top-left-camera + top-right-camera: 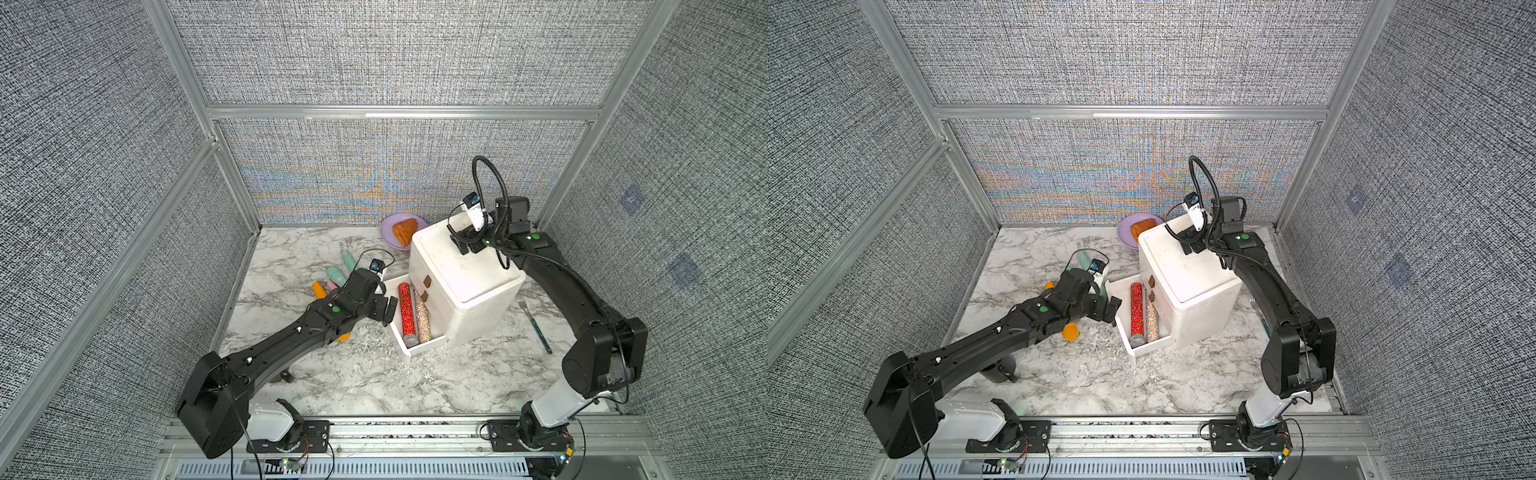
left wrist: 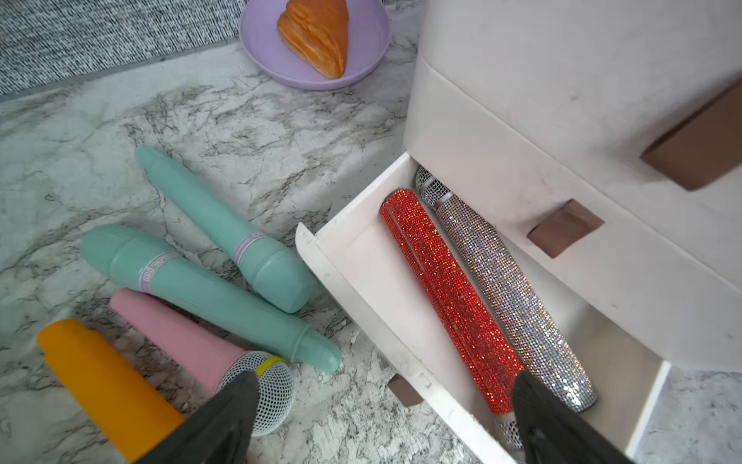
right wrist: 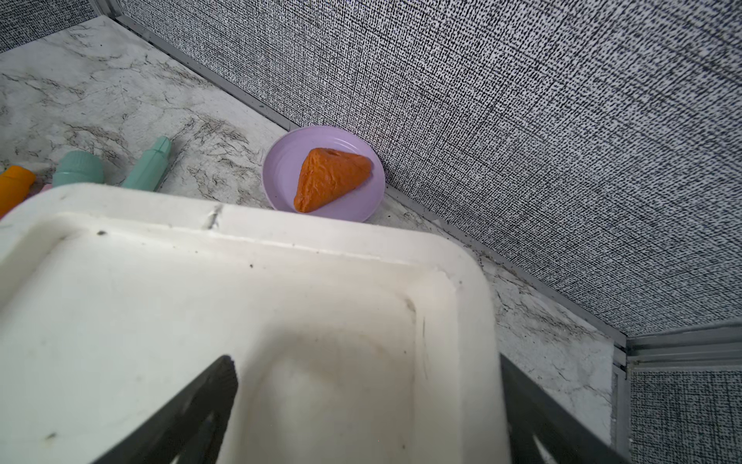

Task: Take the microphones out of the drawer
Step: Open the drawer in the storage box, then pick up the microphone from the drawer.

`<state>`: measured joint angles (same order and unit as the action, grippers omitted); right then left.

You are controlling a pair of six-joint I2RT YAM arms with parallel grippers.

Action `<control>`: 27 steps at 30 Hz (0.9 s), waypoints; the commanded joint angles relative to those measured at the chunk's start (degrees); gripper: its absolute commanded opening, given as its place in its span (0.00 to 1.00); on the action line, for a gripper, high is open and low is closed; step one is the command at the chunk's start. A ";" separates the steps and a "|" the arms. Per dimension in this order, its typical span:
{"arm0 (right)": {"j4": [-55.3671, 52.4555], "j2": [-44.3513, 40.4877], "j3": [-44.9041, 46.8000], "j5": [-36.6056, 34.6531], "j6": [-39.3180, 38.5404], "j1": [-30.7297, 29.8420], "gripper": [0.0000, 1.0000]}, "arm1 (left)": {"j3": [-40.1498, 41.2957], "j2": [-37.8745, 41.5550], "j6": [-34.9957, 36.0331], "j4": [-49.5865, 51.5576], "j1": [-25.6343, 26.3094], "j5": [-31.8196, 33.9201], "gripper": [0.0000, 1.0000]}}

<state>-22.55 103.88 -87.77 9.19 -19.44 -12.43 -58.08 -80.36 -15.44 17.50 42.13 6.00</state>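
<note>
Step in hand: reach-in for a pick. The bottom drawer [image 1: 424,348] of the white drawer unit [image 1: 465,274] is pulled out. A red glitter microphone [image 2: 449,297] and a silver glitter microphone [image 2: 510,289] lie side by side inside it, silver nearer the cabinet.

Left gripper [image 2: 383,385] is empty, jaws spread wide, straddling the drawer's front wall. One finger is over the red mic's mesh end, the other over the tabletop by the pink microphone [image 2: 180,337].

Right gripper [image 3: 365,361] is also spread and holds nothing. It sits low over the unit's top; contact unclear.

Next, probably: shift the left gripper inward and down to bracket the red mic, close, lift.

Room: bare drawer floor on the front-wall side, but the silver mic crowds the other. Beside the drawer the table is crowded with two teal microphones [image 2: 225,225], the pink one and an orange microphone [image 2: 108,385]. Open marble lies nearer the robot bases.
</note>
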 commanded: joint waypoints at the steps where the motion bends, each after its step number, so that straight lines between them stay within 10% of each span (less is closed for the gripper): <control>1: -9.00 1.31 0.98 1.38 1.41 -0.07 0.98 | -5.99 -3.67 -3.69 9.53 -0.04 -2.07 1.00; 17: -8.41 0.79 1.88 1.42 0.90 -0.09 0.98 | -11.83 -13.37 -15.05 6.36 0.23 -9.05 1.00; 27: -8.25 1.06 1.92 1.51 0.79 -0.09 0.98 | -13.37 -18.26 -15.32 5.40 0.76 -12.39 0.80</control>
<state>-21.02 103.48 -86.67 9.17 -19.49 -12.43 -71.02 -97.86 -30.24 24.03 42.72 -4.93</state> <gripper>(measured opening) 0.978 0.825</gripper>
